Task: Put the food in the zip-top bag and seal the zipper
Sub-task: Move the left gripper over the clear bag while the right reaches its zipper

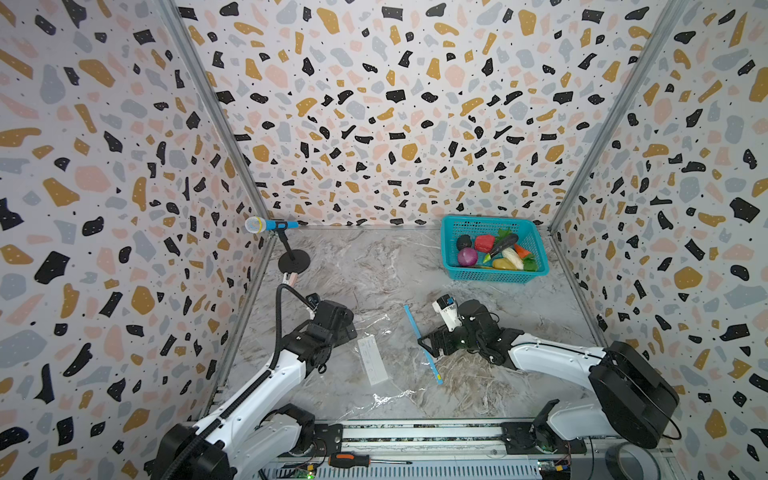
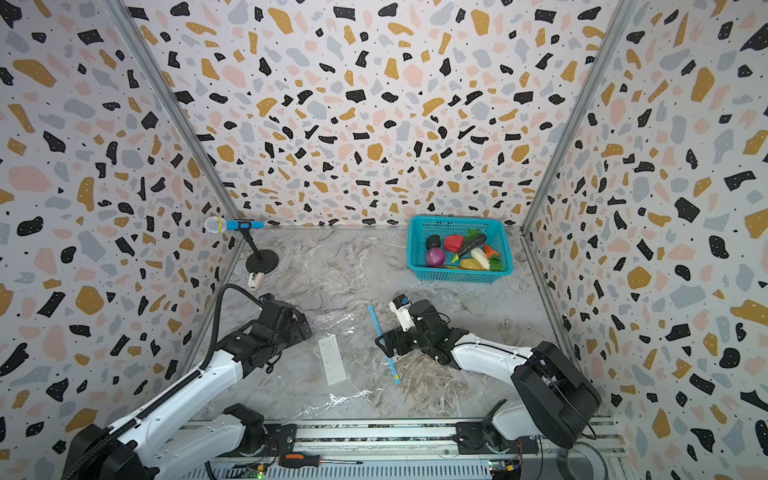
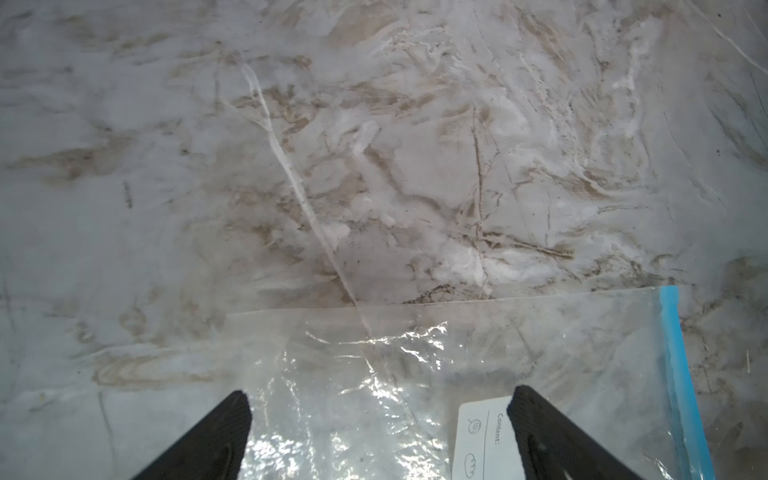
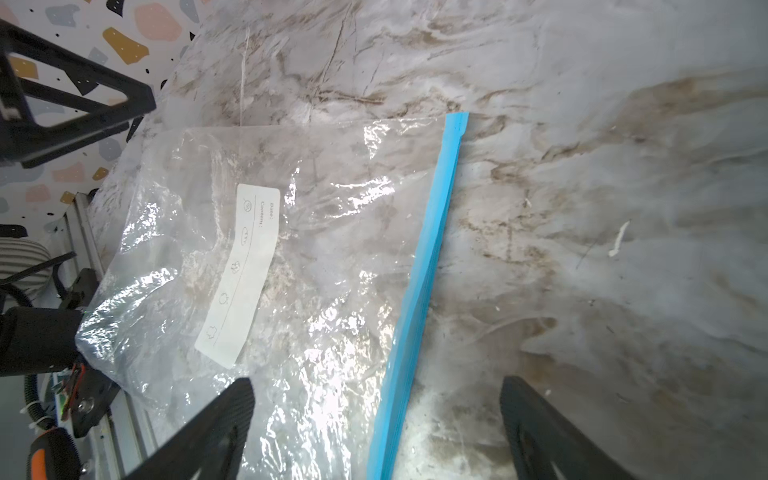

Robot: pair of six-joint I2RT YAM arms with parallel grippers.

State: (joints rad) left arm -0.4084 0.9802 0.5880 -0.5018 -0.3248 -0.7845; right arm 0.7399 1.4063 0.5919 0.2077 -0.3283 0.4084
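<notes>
Right wrist view: the right gripper (image 4: 378, 384) has its jaws spread wide, with the zipper (image 4: 432, 249) running between them, not pinched. The left gripper (image 3: 380, 395) is spread too, the flat, empty zip-top bag (image 3: 374, 374) lying between and beyond its jaws. All the food (image 1: 484, 242) sits in the teal basket (image 1: 490, 277), well apart from both pairs of jaws. Nothing is bagged or sealed; I judge the whole task lies ahead
</notes>
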